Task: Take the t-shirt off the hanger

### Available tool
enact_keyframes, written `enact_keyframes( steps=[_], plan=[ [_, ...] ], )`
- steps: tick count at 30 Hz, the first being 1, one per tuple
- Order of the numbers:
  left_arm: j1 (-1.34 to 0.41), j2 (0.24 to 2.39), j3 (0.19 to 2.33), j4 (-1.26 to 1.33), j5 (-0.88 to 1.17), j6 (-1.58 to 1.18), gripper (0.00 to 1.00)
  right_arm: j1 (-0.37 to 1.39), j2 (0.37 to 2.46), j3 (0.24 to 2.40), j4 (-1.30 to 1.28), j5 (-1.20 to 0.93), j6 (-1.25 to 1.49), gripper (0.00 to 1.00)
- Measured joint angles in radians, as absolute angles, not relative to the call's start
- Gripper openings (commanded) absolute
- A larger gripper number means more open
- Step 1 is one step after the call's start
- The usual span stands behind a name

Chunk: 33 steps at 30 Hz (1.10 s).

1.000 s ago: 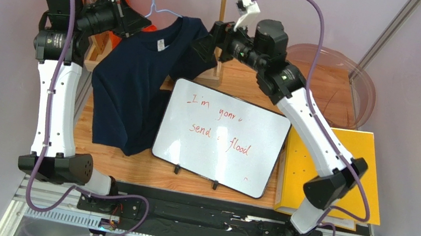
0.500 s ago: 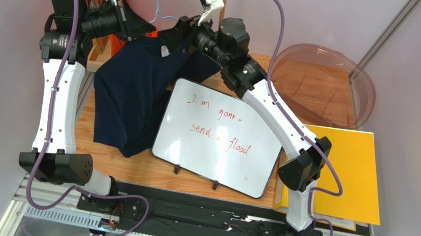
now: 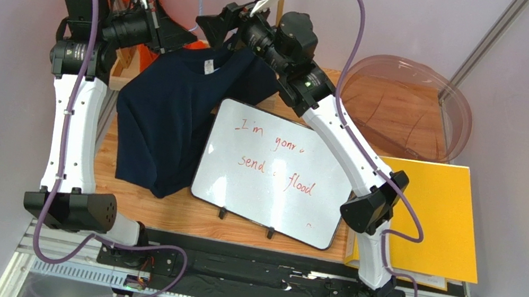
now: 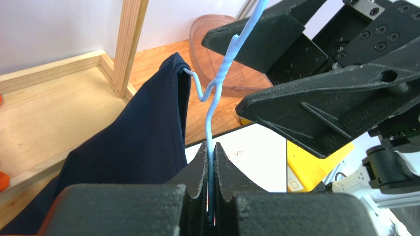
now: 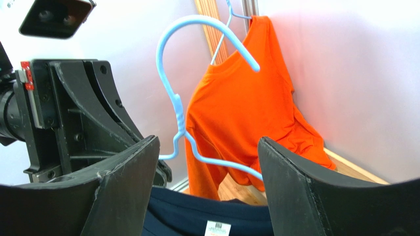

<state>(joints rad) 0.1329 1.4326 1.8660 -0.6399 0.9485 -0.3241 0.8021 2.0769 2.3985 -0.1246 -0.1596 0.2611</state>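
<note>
1. Nearest you, the whiteboard [image 3: 277, 173] lies mid-table, with a yellow folder [image 3: 445, 219] at 4 o'clock.
2. Next, the t-shirt [image 3: 168, 116] sits at 10 o'clock. Its hem trails on the table beside the whiteboard, and its collar is raised toward 11 o'clock, on the hanger [image 4: 209, 129].
3. Your left gripper [image 4: 211, 147] is clenched on the hanger's wire just below the twisted neck and holds it up.
4. Your right gripper [image 5: 208, 142] is released. Its jaws stand wide to either side of the hanger's neck, just above the collar, touching nothing that you can see.
5. By my reading you are at the stripping step: the hanger is pinned, and the free hand is lining up on the cloth. The next move calls for dropping the right jaws onto the collar or a shoulder, pinching fabric only, and drawing it toward 6 o'clock off the wire.
6. At 2 o'clock stands a clear tub [image 3: 461, 109], and only wood grain shows through it.
7. Farthest back, at 11 o'clock, an orange shirt [image 5: 246, 98] hangs against the wall. Leave it alone.
</note>
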Motion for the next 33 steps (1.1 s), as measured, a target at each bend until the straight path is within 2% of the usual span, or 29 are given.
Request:
enact_keyframes(
  steps=[13,16,18,19,21,22,23,24,25,27,28,31,33],
  plan=[
    [0.133,1.42,1.865,-0.647,0.984,-0.322,0.0,0.81,2.13,2.457,-0.115,-0.158,0.268,0.67],
    [0.133,1.42,1.865,-0.647,0.987,-0.322,0.0,0.82,2.136,2.457,-0.114,-0.158,0.268,0.61],
    [0.133,1.42,1.865,-0.647,0.99,-0.323,0.0,0.824,2.145,2.458,-0.113,-0.157,0.268,0.47],
    [0.133,1.42,1.865,-0.649,0.989,-0.322,0.0,0.828,2.149,2.459,-0.109,-0.156,0.264,0.34],
    [0.133,1.42,1.865,-0.654,0.981,-0.323,0.0,0.83,2.155,2.464,-0.096,-0.165,0.276,0.2],
    [0.133,1.42,1.865,-0.654,0.975,-0.323,0.0,0.831,2.156,2.464,-0.089,-0.167,0.278,0.0],
    [0.133,1.421,1.865,-0.657,0.973,-0.324,0.0,0.838,2.156,2.465,-0.085,-0.16,0.274,0.0],
    [0.133,1.42,1.865,-0.657,0.974,-0.324,0.06,0.841,2.156,2.466,-0.083,-0.159,0.268,0.0],
    [0.134,1.419,1.865,-0.654,0.976,-0.326,0.23,0.841,2.156,2.467,-0.08,-0.159,0.268,0.0],
    [0.134,1.419,1.865,-0.651,0.968,-0.328,0.39,0.842,2.157,2.468,-0.081,-0.146,0.262,0.0],
    [0.134,1.418,1.865,-0.648,0.961,-0.327,0.59,0.842,2.157,2.468,-0.084,-0.135,0.259,0.0],
    [0.134,1.396,1.854,-0.646,0.91,-0.334,0.68,0.842,2.157,2.465,-0.1,-0.077,0.246,0.0],
    [0.134,1.355,1.82,-0.645,0.851,-0.332,0.7,0.838,2.156,2.451,-0.096,-0.046,0.234,0.0]
  ],
)
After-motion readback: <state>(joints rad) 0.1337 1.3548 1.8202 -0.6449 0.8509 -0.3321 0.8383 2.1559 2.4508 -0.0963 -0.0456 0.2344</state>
